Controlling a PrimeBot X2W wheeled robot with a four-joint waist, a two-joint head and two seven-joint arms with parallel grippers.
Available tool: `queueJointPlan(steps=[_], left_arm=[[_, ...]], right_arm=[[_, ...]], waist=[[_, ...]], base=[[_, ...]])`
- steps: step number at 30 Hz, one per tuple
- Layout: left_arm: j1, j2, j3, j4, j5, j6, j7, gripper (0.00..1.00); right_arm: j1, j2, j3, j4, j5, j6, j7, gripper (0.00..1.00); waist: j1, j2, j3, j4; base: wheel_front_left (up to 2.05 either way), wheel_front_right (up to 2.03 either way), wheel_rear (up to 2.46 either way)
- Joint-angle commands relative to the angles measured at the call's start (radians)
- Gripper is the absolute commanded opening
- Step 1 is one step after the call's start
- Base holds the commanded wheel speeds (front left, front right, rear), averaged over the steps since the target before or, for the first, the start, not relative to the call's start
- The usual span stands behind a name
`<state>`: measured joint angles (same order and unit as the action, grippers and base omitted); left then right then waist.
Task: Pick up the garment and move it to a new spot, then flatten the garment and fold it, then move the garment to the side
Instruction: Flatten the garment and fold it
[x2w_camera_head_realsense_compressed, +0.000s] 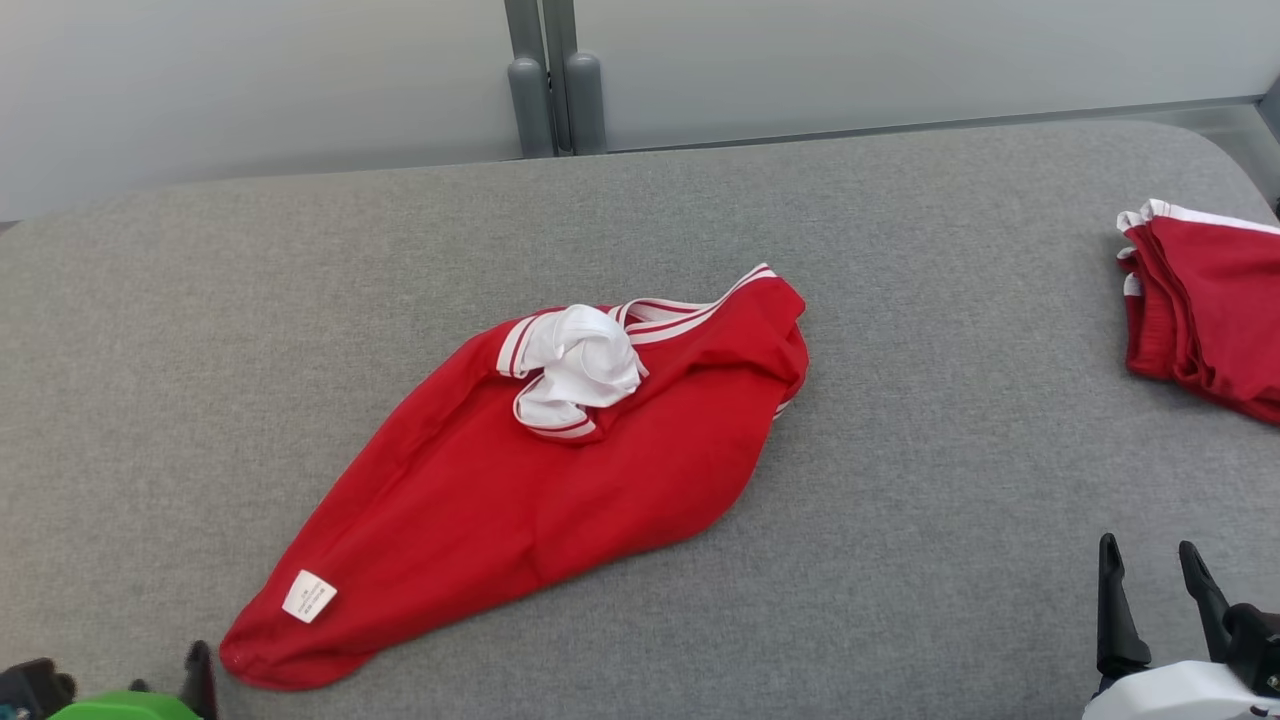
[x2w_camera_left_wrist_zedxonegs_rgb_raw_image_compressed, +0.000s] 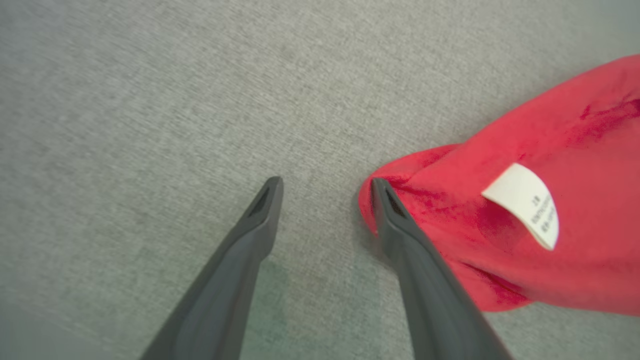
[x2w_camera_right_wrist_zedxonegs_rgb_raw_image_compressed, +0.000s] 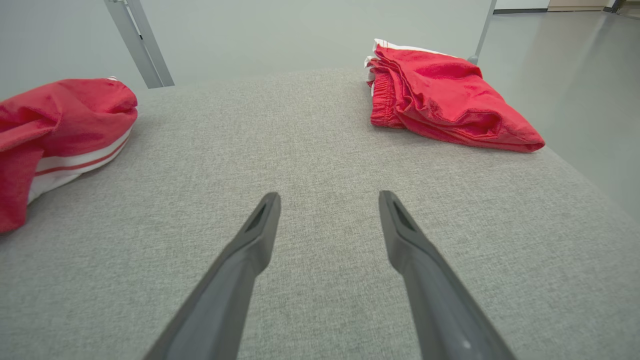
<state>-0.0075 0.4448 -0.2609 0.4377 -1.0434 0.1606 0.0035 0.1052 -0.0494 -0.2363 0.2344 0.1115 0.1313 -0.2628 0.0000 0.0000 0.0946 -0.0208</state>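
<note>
The garment, red with white-striped trim, lies crumpled mid-surface in my head view, its white label near its lower-left end. My right pincer sits low at the lower right, fingers apart and pointing up. In the left wrist view my left pincer angles down at the grey padded surface, fingers apart and holding nothing, one tip at the cloth's edge. The right wrist view looks low across the surface to a second red pile, with a pale wall and grey post behind.
</note>
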Motion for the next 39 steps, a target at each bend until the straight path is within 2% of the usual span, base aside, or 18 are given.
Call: queueJointPlan(steps=[1,5,8,12,15,18,19,21,23,27,30,32,34,35,36,39], left_arm=[[0.014,0.02,0.018,-0.003,0.015,0.026,-0.021,1.0],[0.066,0.069,0.06,-0.071,0.028,0.098,-0.047,1.0],[0.055,0.098,0.06,-0.189,0.065,0.137,-0.063,1.0],[-0.042,0.106,-0.035,-0.355,0.154,0.152,-0.018,1.0],[-0.157,0.066,-0.155,-0.417,0.228,0.141,0.052,1.0],[-0.287,0.005,-0.271,-0.383,0.288,0.116,0.125,1.0],[-0.325,-0.037,-0.296,-0.359,0.279,0.104,0.142,1.0],[-0.391,-0.069,-0.344,-0.295,0.313,0.085,0.167,1.0],[-0.434,-0.12,-0.368,-0.23,0.311,0.079,0.182,1.0],[-0.509,-0.185,-0.39,-0.106,0.327,0.084,0.181,1.0],[-0.539,-0.222,-0.397,-0.034,0.327,0.082,0.174,1.0],[-0.561,-0.225,-0.4,0.022,0.343,0.098,0.171,1.0],[-0.581,-0.221,-0.41,0.082,0.359,0.111,0.17,0.53],[-0.59,-0.224,-0.41,0.111,0.366,0.116,0.168,0.37],[-0.596,-0.225,-0.411,0.132,0.371,0.116,0.161,0.0],[-0.607,-0.241,-0.406,0.181,0.354,0.09,0.145,0.0]], right_arm=[[-0.007,-0.003,-0.005,-0.005,-0.003,-0.001,-0.003,1.0],[0.005,-0.003,-0.009,-0.01,0.007,-0.001,-0.003,1.0],[0.01,-0.003,-0.011,-0.01,0.014,-0.001,-0.003,1.0],[-0.011,-0.003,0.004,-0.005,0.017,-0.001,-0.003,1.0],[-0.036,-0.003,0.019,-0.003,0.015,-0.001,-0.003,1.0],[-0.052,-0.003,0.036,0.0,0.014,-0.001,-0.003,1.0],[-0.059,-0.003,0.037,0.0,0.017,-0.001,-0.003,1.0],[-0.064,-0.003,0.041,0.001,0.02,-0.001,-0.003,1.0],[-0.063,-0.002,0.039,0.004,0.02,-0.001,-0.003,1.0],[-0.065,-0.002,0.041,0.01,0.023,-0.001,-0.003,1.0],[-0.069,-0.003,0.044,0.015,0.03,-0.001,-0.003,1.0],[-0.072,-0.002,0.049,0.016,0.031,-0.001,-0.003,1.0],[-0.073,-0.002,0.054,0.017,0.032,-0.001,-0.003,1.0],[-0.074,-0.002,0.057,0.016,0.033,-0.001,-0.003,1.0],[-0.075,-0.002,0.057,0.015,0.033,-0.001,-0.003,1.0],[-0.069,-0.002,0.051,0.011,0.034,-0.001,-0.003,1.0]], waist=[[0.0,0.0,-0.004,-0.008],[0.0,0.0,-0.001,-0.019],[0.0,0.0,0.004,-0.021],[0.0,0.0,0.025,-0.031],[0.0,0.0,0.044,-0.047],[0.0,0.0,0.061,-0.071],[0.0,0.0,0.066,-0.079],[0.0,0.0,0.074,-0.096],[0.0,0.0,0.078,-0.11],[0.0,0.0,0.085,-0.133],[0.0,0.0,0.083,-0.146],[0.0,0.0,0.081,-0.154],[0.0,0.0,0.078,-0.163],[0.0,0.0,0.077,-0.168],[0.0,0.0,0.076,-0.171],[0.0,0.0,0.073,-0.174]], base=[[0.0,0.0,0.0],[0.0,0.0,0.0],[0.0,0.0,0.0],[0.0,0.0,0.0],[0.0,0.0,0.0],[0.0,0.0,0.0],[0.0,0.0,0.0],[0.0,0.0,0.0],[0.0,0.0,0.0],[0.0,0.0,0.0],[0.0,0.0,0.0],[0.0,0.0,0.0],[0.0,0.0,0.0],[0.0,0.0,0.0],[0.0,0.0,0.0],[0.0,0.0,0.0]])
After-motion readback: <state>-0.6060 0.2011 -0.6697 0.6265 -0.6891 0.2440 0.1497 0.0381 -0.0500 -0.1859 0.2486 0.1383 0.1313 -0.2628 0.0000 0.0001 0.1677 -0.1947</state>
